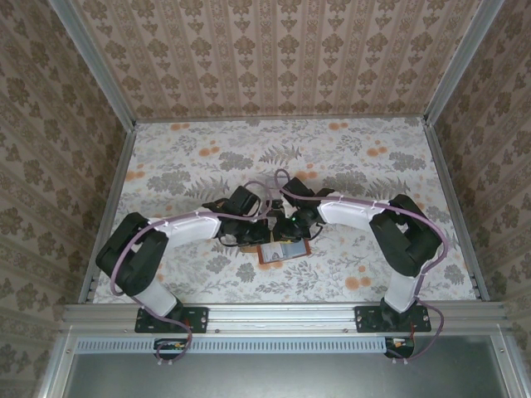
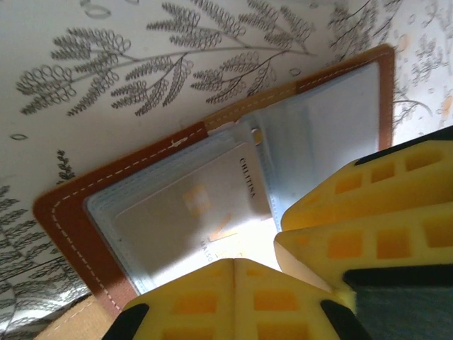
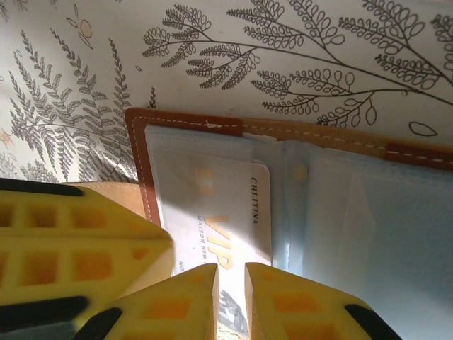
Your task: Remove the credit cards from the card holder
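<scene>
Right pincer (image 3: pixel 231 273): fingers nearly together astride the silvery card (image 3: pixel 219 198); grip cannot be told. Left pincer (image 2: pixel 233 263), at 9 o'clock: pressed together. Card runs toward 12 o'clock inside the open brown wallet (image 3: pixel 184 124) on the table (image 3: pixel 283 57).

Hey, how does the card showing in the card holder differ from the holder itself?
The credit card is pale silver with gold lettering; the card holder has a brown stitched rim and pale blue panels. The card is smaller and tucked inside the holder, which lies open on the table. Both are flat rectangles.
</scene>
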Robot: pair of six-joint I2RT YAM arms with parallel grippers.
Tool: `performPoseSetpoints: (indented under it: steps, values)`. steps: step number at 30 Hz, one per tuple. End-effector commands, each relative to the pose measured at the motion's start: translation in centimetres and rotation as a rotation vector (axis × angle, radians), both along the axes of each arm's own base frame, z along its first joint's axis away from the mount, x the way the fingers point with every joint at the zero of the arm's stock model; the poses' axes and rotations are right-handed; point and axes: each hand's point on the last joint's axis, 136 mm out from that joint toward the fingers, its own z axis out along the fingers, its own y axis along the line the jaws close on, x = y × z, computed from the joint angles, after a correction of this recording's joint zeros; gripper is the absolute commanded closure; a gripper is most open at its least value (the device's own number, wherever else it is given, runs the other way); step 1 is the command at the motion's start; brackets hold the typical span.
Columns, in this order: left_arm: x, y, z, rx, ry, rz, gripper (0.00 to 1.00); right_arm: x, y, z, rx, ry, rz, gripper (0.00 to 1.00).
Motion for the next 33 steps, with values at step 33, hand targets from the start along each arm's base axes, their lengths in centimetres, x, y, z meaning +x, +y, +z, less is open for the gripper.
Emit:
performPoseSetpoints:
  steps: [33]
  values:
    - [-1.8, 2.7, -2.7, 0.154, 0.075, -0.026, 0.94, -0.5, -2.5, -1.7, -0.121, 0.002, 0.009, 0.79]
